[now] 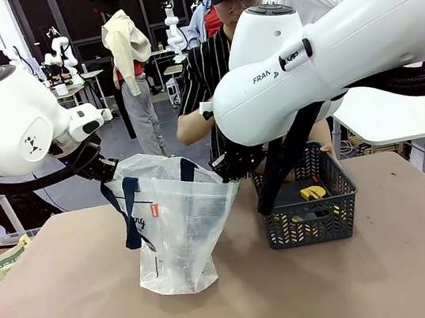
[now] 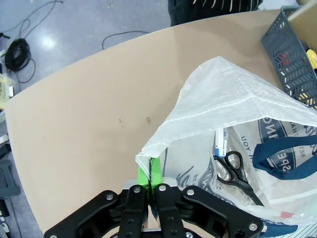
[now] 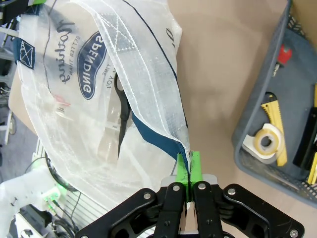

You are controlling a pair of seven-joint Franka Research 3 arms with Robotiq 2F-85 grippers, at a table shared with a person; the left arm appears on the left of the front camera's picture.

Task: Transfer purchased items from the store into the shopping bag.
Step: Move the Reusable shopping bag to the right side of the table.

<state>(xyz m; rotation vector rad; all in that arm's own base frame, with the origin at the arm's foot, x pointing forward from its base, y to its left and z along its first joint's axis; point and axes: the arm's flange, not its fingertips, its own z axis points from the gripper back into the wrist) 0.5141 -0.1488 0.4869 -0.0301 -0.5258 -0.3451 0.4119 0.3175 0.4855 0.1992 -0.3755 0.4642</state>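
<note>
"Well, what's on the tabletop (image 1: 75,307)?"

"A shopping bag (image 1: 179,228) stands mid-table, with a dark mesh basket (image 1: 310,224) just right of it."

"And the tools?"

"The left tool (image 2: 151,171) is pinched tight on one rim edge. The right tool (image 3: 188,166) is clamped on the opposite hem."

"Contents?"

"Black scissors (image 2: 230,171) are in the bag. A tape roll (image 3: 267,144) and a yellow utility knife (image 3: 275,119) lie in the basket."

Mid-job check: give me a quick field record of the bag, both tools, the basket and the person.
bag: upright on table, mouth held open
left tool: shut on bag rim
right tool: shut on the opposite rim
in bag: scissors, black handles
basket: on the table to the right of the bag, apart from it
in basket: tape roll, yellow cutter, other small items
person: far side, behind the basket
</note>
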